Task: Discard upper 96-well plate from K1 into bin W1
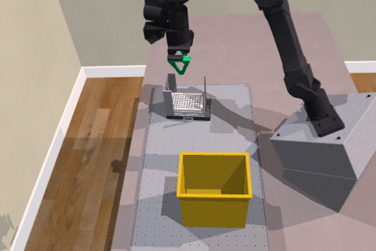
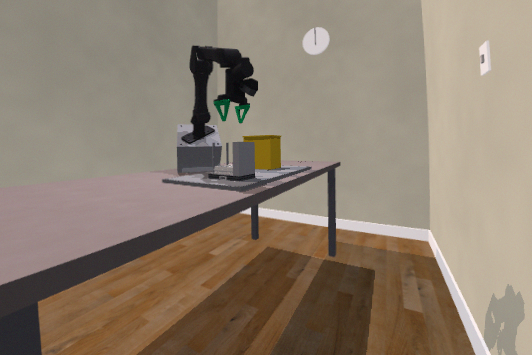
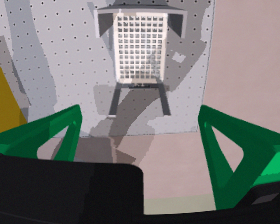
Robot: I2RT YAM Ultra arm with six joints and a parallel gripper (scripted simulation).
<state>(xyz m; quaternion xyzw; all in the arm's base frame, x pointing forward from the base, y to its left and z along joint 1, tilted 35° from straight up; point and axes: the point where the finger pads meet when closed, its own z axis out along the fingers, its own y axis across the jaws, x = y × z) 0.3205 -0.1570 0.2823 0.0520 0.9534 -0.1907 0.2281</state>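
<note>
A black arm's green pincer [image 1: 179, 63] hangs spread wide and empty. Below it, well apart and slightly toward the arm's base, the upper 96-well plate [image 1: 188, 101] sits in stack rack K1 [image 1: 170, 91], between a tall side panel and a thin post. Beyond the rack stands the open yellow bin W1 [image 1: 213, 194], bare perforated board [image 1: 226, 126] between them.
</note>
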